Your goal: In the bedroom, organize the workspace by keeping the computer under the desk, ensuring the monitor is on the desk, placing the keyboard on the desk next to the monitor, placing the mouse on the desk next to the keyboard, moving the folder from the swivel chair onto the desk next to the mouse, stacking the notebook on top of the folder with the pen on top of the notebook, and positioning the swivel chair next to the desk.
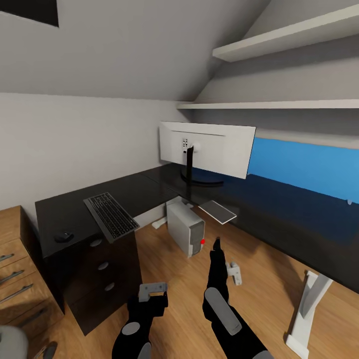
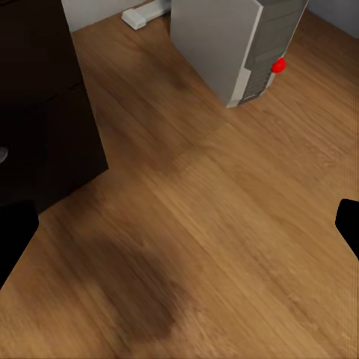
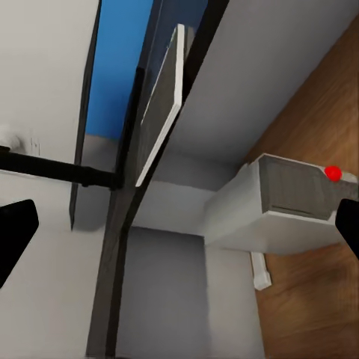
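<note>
A: Status of desk (image 1: 279, 209) items?
B: Monitor (image 1: 209, 147), keyboard (image 1: 110, 216), mouse (image 1: 64, 236) and notebook (image 1: 218, 211) lie on it; computer (image 1: 185, 232) stands beneath.
A: Grippers?
B: Left gripper (image 2: 179, 224) and right gripper (image 3: 179, 224): fingers spread, empty. Folder, pen and chair steps apparently remain.

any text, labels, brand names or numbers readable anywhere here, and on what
None can be read.
Keyboard: key legends are too small and blurred to read.
Back of the monitor: a small patch of dark marks near the arm, not legible.
Computer: only a red dot on the front, no lettering.
</note>
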Controlling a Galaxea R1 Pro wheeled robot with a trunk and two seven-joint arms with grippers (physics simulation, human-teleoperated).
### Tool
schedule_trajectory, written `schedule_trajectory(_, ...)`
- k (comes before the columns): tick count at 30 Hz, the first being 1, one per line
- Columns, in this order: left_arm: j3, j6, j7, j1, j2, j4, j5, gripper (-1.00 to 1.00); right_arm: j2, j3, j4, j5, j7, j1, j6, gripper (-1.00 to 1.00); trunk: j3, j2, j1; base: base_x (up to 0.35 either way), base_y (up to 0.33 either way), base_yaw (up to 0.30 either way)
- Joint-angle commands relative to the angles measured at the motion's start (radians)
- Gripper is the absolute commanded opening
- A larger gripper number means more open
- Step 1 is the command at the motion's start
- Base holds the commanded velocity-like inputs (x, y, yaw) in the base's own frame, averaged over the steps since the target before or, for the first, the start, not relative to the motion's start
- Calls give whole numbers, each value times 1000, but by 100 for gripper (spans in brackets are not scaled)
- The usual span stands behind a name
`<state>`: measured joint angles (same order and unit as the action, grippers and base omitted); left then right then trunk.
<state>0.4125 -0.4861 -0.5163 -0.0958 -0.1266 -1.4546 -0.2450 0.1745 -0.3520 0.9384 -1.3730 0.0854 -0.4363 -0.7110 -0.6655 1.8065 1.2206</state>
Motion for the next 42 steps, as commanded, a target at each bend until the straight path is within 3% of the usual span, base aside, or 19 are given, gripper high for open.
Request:
schedule_trajectory(1, 2, -2, -9, -1, 0, -1, -10, 100, 0, -2, -4, 4, 8, -1, -4, 100, -1, 1, 0, 0, 0, 0)
schedule_trajectory(4, 3, -3, -8, -1, -1, -4, -15, 100, 0, -1, -18, 6, 7, -1, -4, 100, -1, 1, 0, 0, 0, 0)
schedule_trajectory(11, 5, -6, -7, -1, -1, -12, -69, 100, -4, -2, -43, 7, 7, -1, -3, 100, -1, 1, 0, 0, 0, 0)
schedule_trajectory(12, 11, -6, -7, -1, 1, -14, -82, 100, -8, -2, -97, 7, 7, -2, 0, 100, -1, 1, 0, 0, 0, 0)
schedule_trajectory(24, 41, -6, -9, -1, 3, -11, -82, 100, -11, -1, -128, 9, 7, -8, -1, 100, -1, 1, 0, 187, 0, 0)
schedule_trajectory(42, 43, -6, -9, -1, 4, -10, -80, 100, -15, -1, -128, 9, 7, -9, -2, 100, -1, 1, 0, 99, -76, 0)
